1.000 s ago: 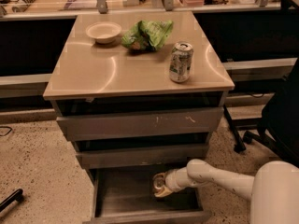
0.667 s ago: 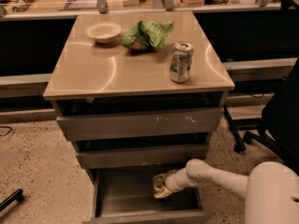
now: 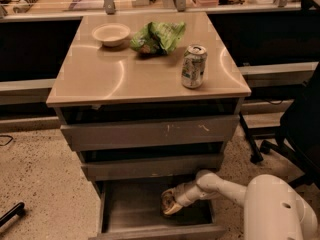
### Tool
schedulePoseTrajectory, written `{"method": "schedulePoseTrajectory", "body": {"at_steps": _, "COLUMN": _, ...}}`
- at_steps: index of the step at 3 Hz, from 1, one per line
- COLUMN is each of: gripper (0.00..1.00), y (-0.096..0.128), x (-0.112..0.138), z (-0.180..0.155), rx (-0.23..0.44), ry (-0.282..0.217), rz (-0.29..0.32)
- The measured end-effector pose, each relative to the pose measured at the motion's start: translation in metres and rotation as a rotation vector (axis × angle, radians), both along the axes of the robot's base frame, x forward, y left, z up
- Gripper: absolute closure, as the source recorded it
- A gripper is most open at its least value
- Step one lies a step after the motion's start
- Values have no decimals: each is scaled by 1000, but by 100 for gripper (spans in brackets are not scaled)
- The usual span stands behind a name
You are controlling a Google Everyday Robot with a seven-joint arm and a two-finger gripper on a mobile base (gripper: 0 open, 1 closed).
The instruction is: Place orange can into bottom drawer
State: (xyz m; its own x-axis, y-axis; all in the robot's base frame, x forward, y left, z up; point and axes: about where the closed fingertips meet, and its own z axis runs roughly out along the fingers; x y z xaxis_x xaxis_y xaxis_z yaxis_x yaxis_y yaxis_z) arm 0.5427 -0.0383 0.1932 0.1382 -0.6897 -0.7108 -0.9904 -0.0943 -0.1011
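So the arm's reaching down into the open bottom drawer (image 3: pixel 106 210). The gripper (image 3: pixel 175 200) is clamped round the orange can (image 3: pixel 167 204), which sits tilted inside the drawer, right of the middle. Can't tell if the can is touching the drawer floor. Up on the surface (image 3: pixel 125 79) there's a bowl (image 3: pixel 111 34) near the back left corner, a green bag (image 3: pixel 157 36) by the back edge, and a white-green can (image 3: pixel 193 66) upright near the right edge.
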Motion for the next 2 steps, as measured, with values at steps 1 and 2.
{"method": "schedulePoseTrajectory", "body": {"at_steps": 1, "gripper": 100, "y": 0, "x": 4, "z": -19, "rx": 5, "ry": 18, "rz": 3}}
{"method": "schedulePoseTrajectory", "body": {"at_steps": 2, "gripper": 100, "y": -1, "x": 5, "z": -22, "rx": 8, "ry": 16, "rz": 1}}
